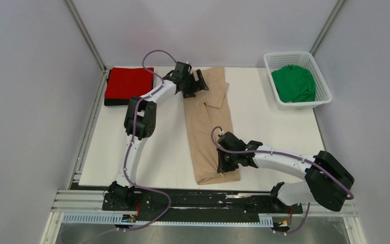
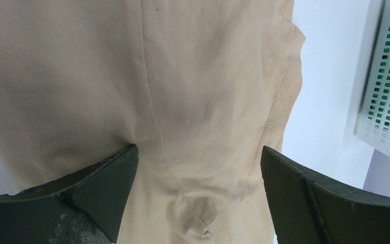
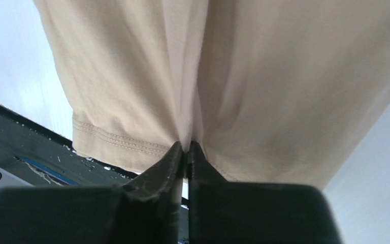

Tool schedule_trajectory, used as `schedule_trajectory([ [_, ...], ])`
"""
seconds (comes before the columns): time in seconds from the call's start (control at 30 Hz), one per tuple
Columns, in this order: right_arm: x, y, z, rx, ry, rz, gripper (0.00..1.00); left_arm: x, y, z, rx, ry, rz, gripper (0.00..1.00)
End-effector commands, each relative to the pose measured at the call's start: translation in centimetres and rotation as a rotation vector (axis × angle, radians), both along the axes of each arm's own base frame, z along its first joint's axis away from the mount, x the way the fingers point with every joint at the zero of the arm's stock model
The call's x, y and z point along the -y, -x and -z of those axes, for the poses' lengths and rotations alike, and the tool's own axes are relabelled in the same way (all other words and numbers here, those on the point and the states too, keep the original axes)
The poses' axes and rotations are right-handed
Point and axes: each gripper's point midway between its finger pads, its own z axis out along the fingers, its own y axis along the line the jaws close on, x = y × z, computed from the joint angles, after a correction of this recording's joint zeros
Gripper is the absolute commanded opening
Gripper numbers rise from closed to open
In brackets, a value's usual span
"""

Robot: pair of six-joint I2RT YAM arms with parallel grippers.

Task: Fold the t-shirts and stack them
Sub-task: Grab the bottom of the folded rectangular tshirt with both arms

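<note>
A beige t-shirt (image 1: 208, 127), folded into a long strip, lies down the middle of the white table. My left gripper (image 1: 198, 81) is open at its far end, jaws wide apart just above the cloth (image 2: 81, 76), with a small pucker between them. My right gripper (image 1: 222, 162) is shut on the shirt's near hem edge (image 3: 117, 137), with a fold of cloth pinched between the fingertips (image 3: 175, 152). A folded red t-shirt (image 1: 129, 83) lies on a black one (image 1: 112, 102) at the far left. A green t-shirt (image 1: 294, 84) lies bunched in the basket.
The white lattice basket (image 1: 284, 55) stands at the far right corner; its wall shows in the left wrist view (image 2: 386, 76). The table's near edge and the black base rail (image 1: 198, 201) run just below the shirt's hem. Grey walls enclose the table.
</note>
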Motion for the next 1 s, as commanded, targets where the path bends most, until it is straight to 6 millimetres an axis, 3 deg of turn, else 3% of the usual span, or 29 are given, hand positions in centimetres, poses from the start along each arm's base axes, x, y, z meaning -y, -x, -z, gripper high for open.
schedule_trajectory([
  [0.0,-2.0,1.6,-2.2,-0.063,-0.128,-0.029,0.00,-2.4,2.3,5.8,-0.133,-0.132,-0.025,1.00],
  [0.17,-4.1,4.5,-5.8,-0.194,-0.324,-0.076,0.00,-2.5,2.2,5.9,-0.134,-0.139,-0.028,1.00],
  [0.27,-5.0,5.4,-7.8,-0.214,-0.430,-0.122,0.00,-2.4,2.1,6.0,-0.135,-0.135,-0.026,1.00],
  [0.33,-5.1,5.5,-8.1,-0.213,-0.446,-0.124,0.00,-2.4,2.1,5.9,-0.132,-0.137,-0.026,1.00],
  [0.63,-2.2,5.3,-2.0,-0.291,-0.279,0.069,0.06,-2.6,1.8,5.5,-0.116,-0.155,-0.009,1.00],
  [0.77,-0.7,6.1,0.2,-0.330,-0.217,0.135,0.20,-2.6,1.9,5.5,-0.112,-0.162,0.009,1.00],
  [0.87,-0.1,6.7,0.5,-0.346,-0.212,0.143,0.30,-2.6,2.0,5.5,-0.107,-0.168,0.024,1.00],
  [0.97,0.3,6.4,-0.8,-0.298,-0.218,0.138,0.38,-2.4,2.2,4.9,-0.097,-0.170,0.065,1.00],
])
